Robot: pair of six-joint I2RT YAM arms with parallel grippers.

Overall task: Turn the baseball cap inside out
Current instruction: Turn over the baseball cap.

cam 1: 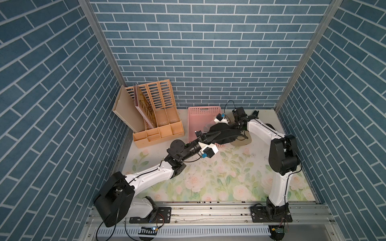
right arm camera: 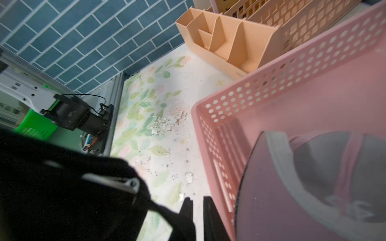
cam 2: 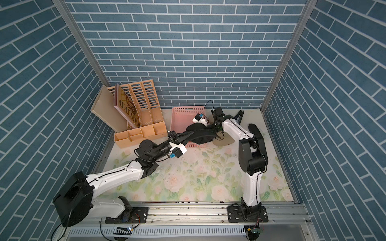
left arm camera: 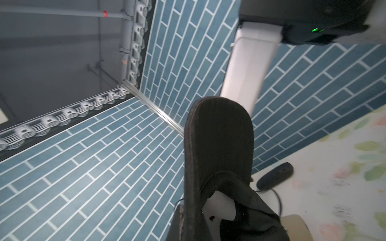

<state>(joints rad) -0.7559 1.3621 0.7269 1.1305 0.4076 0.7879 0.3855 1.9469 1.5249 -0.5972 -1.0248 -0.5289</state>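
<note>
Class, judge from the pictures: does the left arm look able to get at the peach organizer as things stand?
Probably yes: the organizer stands close beside the left gripper, with nothing blocking the way. But that gripper is shut on the cap, so it would have to let go first.

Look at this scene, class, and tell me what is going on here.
Two robot arms are working on a black baseball cap, held up between them by the pink basket at the back of the flowered table. The left claw is shut on the cap's fabric. The right claw sits at the cap's other side with its jaws nearly together; whether it pinches the cloth is unclear. The cap is not plainly inside out yet.
</note>
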